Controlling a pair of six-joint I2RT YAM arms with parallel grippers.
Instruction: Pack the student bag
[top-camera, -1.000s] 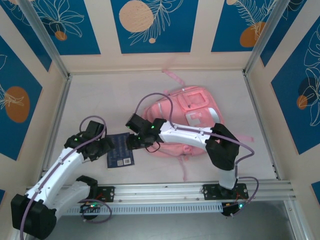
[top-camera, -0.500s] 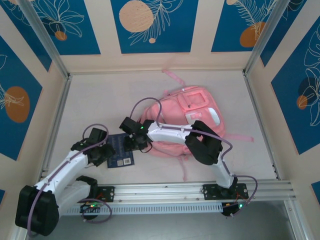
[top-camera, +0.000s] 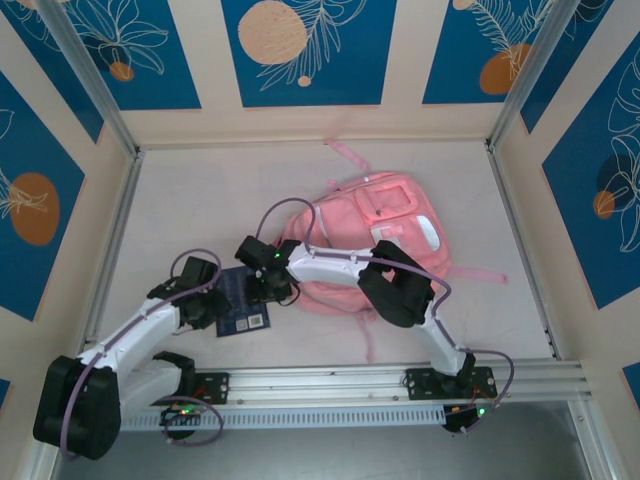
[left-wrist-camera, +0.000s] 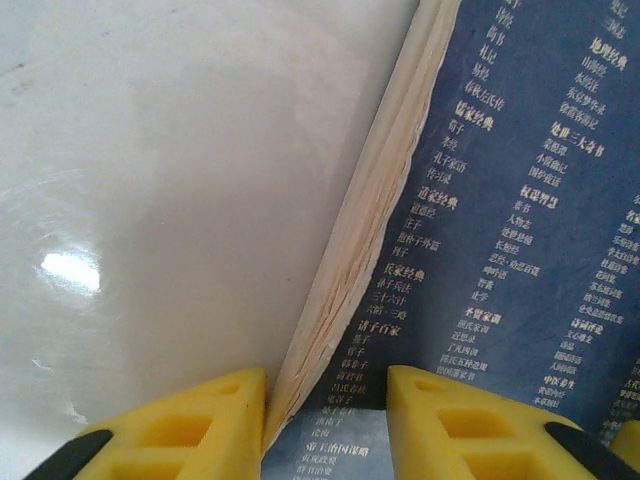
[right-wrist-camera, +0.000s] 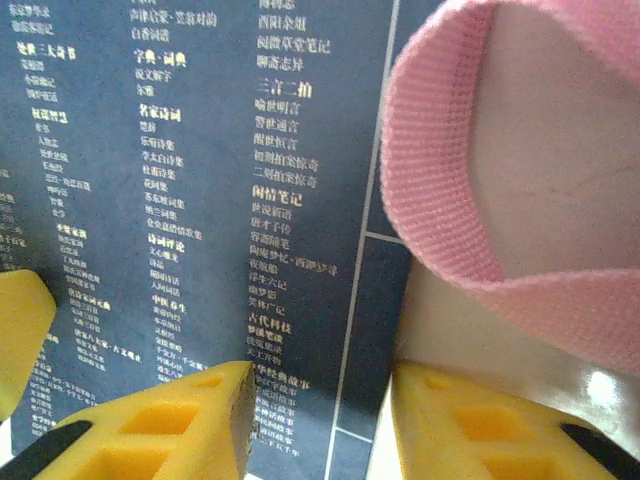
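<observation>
The student bag (top-camera: 395, 205) lies flat right of table centre with the blue book (top-camera: 238, 300) just beside its left edge, and the left gripper (left-wrist-camera: 325, 420) and right gripper (right-wrist-camera: 320, 420), jaws apart, straddle the book's edges, so the book pickup appears to be in hand and next calls for closing and lifting.

The pale table (top-camera: 200, 200) carries two things. A dark blue book (top-camera: 238, 300) lies flat between the left gripper (top-camera: 207, 306) and the right gripper (top-camera: 264, 287), its page edge between the left one's spread fingers. The pink student bag (top-camera: 385, 235) lies just beyond the right gripper. Its strap loop (right-wrist-camera: 440, 200) seems to touch the book's edge.
</observation>
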